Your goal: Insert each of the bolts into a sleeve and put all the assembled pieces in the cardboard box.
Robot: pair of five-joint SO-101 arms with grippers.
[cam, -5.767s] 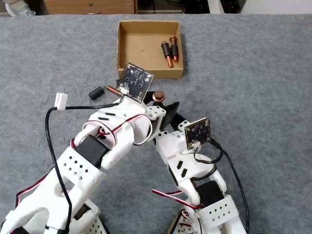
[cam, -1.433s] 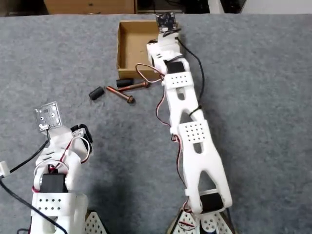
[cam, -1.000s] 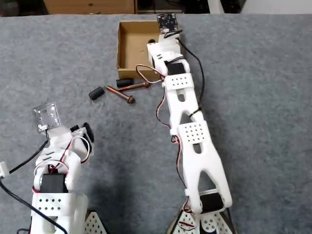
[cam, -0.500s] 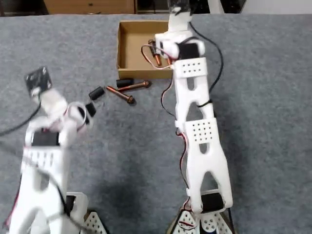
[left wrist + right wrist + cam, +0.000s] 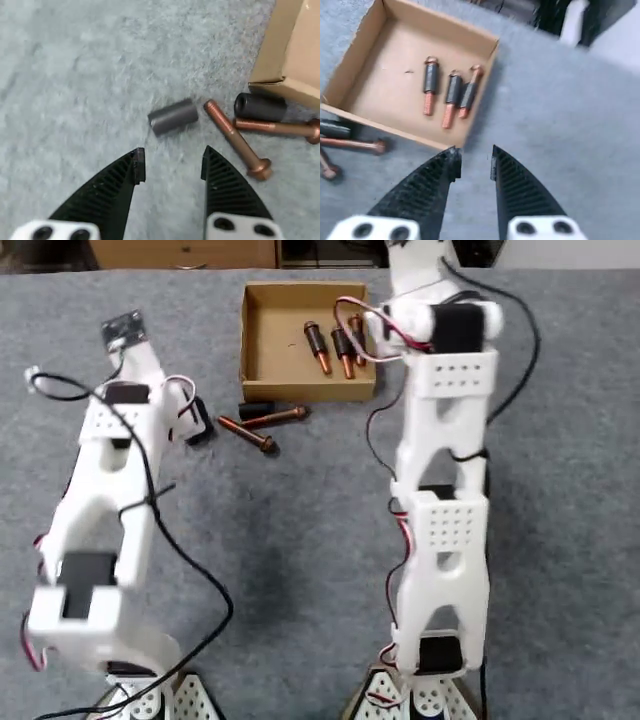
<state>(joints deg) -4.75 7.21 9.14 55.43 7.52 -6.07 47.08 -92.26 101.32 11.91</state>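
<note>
Helpfully, the left wrist view shows the loose sleeve lying crosswise before the open left gripper; overhead, the left arm half-hides it. The right gripper is slightly parted and empty.

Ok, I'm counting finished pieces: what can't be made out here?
High view: the left arm covers most of the loose sleeve; wires cross the rightmost assembled piece in the cardboard box.
Left wrist view: the edge cuts one bolt's head.
Right wrist view: the edge cuts the sleeve beside the box.
</note>
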